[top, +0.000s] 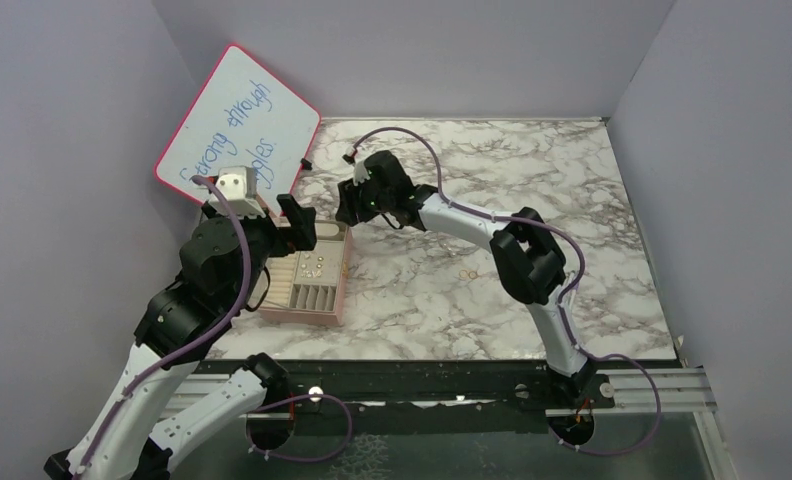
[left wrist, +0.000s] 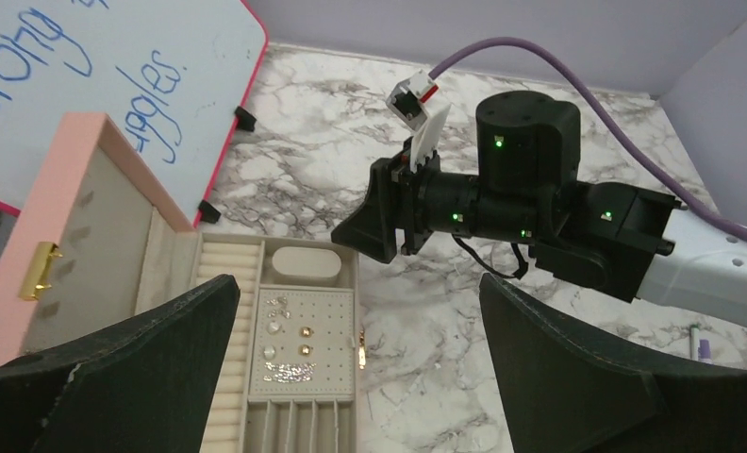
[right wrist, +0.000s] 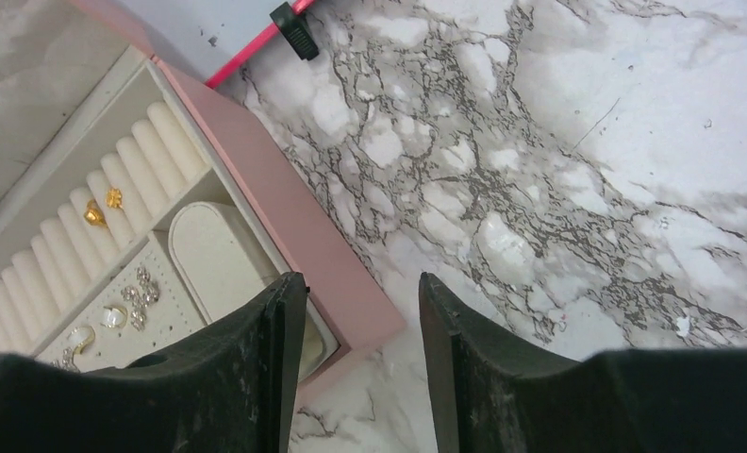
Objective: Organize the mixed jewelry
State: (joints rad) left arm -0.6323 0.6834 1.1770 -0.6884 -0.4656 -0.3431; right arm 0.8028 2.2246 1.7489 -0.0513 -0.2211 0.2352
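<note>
The pink box [top: 324, 300] lies open at the table's left, its lid [left wrist: 63, 226] tilted back. Its cream tray holds jewelry: two gold studs [left wrist: 306, 340] and sparkly pieces [left wrist: 277, 371] on the peg panel, and gold rings [right wrist: 103, 207] in the ring rolls. Two small gold rings [top: 469, 273] lie loose on the marble. My left gripper [left wrist: 358, 283] hangs open above the tray with nothing between its fingers. My right gripper [right wrist: 360, 283] is open and empty over the box's far right corner [right wrist: 351, 311]; the left wrist view shows it too [left wrist: 379, 222].
A whiteboard [top: 242, 125] with a red rim and blue writing leans against the left wall behind the box. Purple walls close in the marble table [top: 532, 180] at the back and on both sides.
</note>
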